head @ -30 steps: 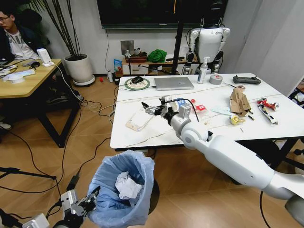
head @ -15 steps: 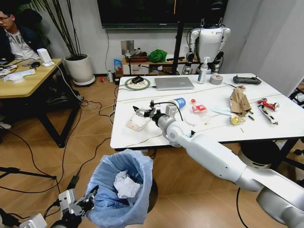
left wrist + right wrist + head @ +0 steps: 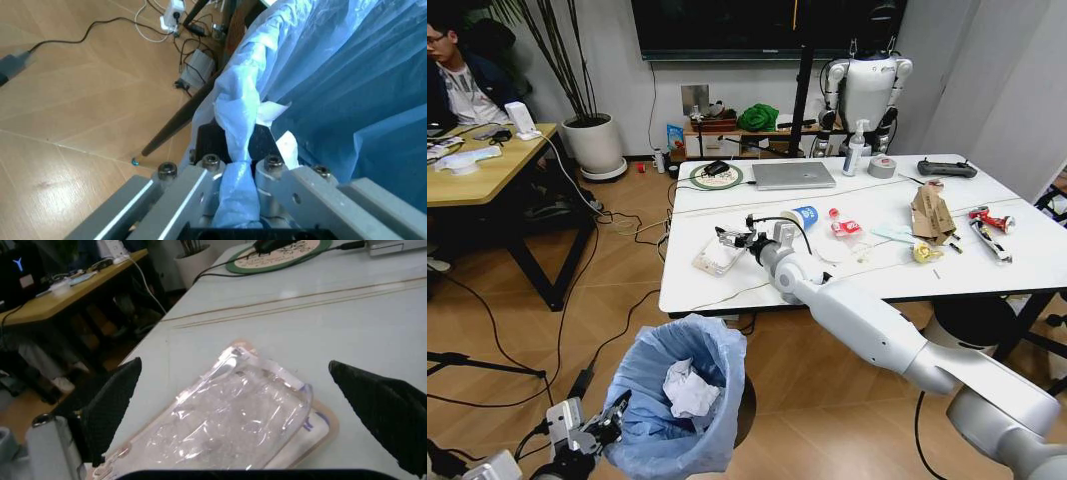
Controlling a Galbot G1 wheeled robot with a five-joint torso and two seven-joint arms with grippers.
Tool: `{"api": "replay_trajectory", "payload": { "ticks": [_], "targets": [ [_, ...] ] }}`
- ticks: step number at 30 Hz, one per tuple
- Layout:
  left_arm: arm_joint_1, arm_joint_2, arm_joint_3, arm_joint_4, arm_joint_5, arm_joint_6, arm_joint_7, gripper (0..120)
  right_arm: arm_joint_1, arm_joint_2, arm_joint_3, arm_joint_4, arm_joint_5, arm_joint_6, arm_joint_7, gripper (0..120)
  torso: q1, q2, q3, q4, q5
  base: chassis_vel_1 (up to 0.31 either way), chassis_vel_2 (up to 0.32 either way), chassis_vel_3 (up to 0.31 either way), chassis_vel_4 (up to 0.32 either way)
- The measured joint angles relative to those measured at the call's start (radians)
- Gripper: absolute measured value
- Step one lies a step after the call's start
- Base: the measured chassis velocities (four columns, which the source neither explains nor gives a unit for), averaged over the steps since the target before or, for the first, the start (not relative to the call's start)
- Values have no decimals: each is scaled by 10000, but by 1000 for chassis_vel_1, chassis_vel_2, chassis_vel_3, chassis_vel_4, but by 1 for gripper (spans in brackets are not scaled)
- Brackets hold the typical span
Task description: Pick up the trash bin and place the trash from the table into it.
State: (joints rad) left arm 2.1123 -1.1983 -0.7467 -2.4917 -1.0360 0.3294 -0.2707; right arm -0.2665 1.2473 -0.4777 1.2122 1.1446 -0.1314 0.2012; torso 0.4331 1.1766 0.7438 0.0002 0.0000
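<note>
The trash bin (image 3: 677, 400), lined with a crinkly light-blue bag (image 3: 333, 75), hangs low in front of the table (image 3: 1007, 265) with a crumpled white wad (image 3: 689, 388) inside. My left gripper (image 3: 607, 425) is shut on a fold of the bag's rim (image 3: 237, 200). My right gripper (image 3: 727, 238) is open just above a flat white packet (image 3: 717, 258) near the table's left front corner, its black fingers (image 3: 110, 402) straddling the packet (image 3: 233, 422). More trash lies further right: a blue-white paper cup (image 3: 804, 215), red-white snack packs (image 3: 845, 227), torn brown cardboard (image 3: 932, 212) and a yellow scrap (image 3: 923, 252).
A silver laptop (image 3: 793, 174), a grey tape roll (image 3: 882, 167), a pump bottle (image 3: 855, 150), a black controller (image 3: 946, 168) and a round mat with a mouse (image 3: 716, 176) line the table's far side. A wooden desk (image 3: 487, 170) stands left; cables cross the floor.
My right gripper has come down and slightly left to hover over the flat packet. The bin, held by the left gripper, has barely shifted.
</note>
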Motion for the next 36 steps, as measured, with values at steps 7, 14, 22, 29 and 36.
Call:
{"api": "replay_trajectory", "payload": {
  "ticks": [7,14,22,29,36],
  "targets": [
    [-43,9,22,42,-5,-3,-3,0,59,-70,46,-197,33,-71,-71,100,0,0,0,0,0,0,0,0,0],
    [-78,46,-14,52,-44,-4,-6,0,-110,-97,46,-407,22,-66,-328,100,-1,0,0,-1,0,0,0,0,0],
    [-123,48,-18,95,-49,-4,-12,0,-155,-61,-13,-457,-12,-18,-469,100,-1,0,0,0,0,0,0,0,0],
    [-145,75,-30,103,-85,-4,-21,0,-149,111,-36,-657,-66,14,-568,100,-1,0,0,0,-1,0,0,0,0],
    [-169,109,-40,128,-128,-4,-31,0,-165,183,-41,-830,-68,137,-695,84,-1,0,0,0,-1,0,0,0,0]
  ]
}}
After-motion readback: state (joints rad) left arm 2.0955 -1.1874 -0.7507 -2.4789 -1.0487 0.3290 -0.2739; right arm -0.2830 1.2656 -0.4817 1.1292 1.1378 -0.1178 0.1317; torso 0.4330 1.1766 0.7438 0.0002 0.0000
